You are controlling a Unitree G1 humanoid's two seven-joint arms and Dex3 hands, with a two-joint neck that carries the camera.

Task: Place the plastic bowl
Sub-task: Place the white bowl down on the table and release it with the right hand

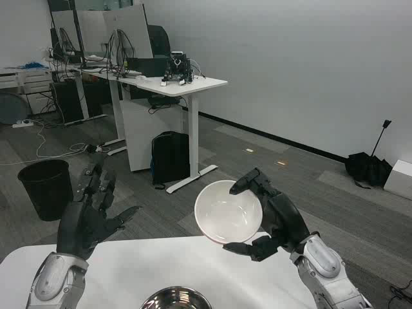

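A white plastic bowl (228, 212) is held up above the far edge of the white table (193, 267), tilted so its inside faces me. My right hand (273, 219) grips it by the rim, fingers over the top edge and thumb under the bottom edge. To the left, my left hand (90, 212) is raised above the table with its fingers spread and nothing in it. A metal bowl (176, 299) sits on the table at the bottom edge of the view, partly cut off.
Beyond the table lies grey carpet with a black bin (46, 187) at left, a white desk (174, 84) with a black backpack (171, 156) under it, and an umbrella (370, 164) by the far wall.
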